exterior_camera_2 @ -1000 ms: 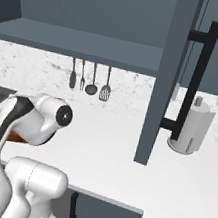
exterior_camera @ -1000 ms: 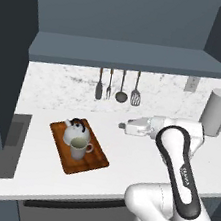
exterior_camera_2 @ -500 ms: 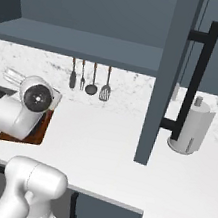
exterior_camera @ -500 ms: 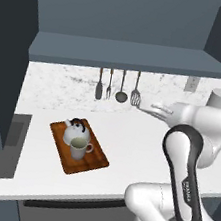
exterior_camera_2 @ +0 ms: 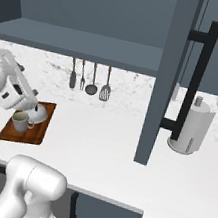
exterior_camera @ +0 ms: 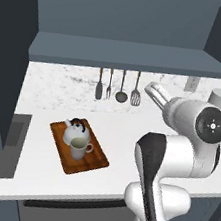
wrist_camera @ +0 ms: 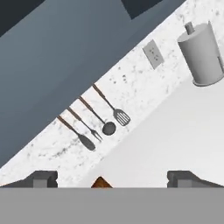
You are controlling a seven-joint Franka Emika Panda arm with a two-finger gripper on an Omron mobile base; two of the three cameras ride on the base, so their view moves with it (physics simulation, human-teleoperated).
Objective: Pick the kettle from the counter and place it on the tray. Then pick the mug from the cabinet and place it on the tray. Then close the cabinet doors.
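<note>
Up above the tabletop [exterior_camera: 129,131], the claw [wrist_camera: 112,177] was wide open and held nothing. Behind it, a spatula [wrist_camera: 117,112], ladle [wrist_camera: 105,124] and fork [wrist_camera: 89,129] hung on the wall. Kettle [exterior_camera: 75,130] and mug [exterior_camera: 78,149] sat touching on the wooden tray [exterior_camera: 95,162]. Both cabinet doors [exterior_camera_2: 163,75] stood open.

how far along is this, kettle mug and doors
Done: the kettle and mug both sit on the tray. In hand: nothing; the gripper is raised over the counter with jaws wide apart and empty. Left: both cabinet doors stand open, so the doors need closing.
</note>
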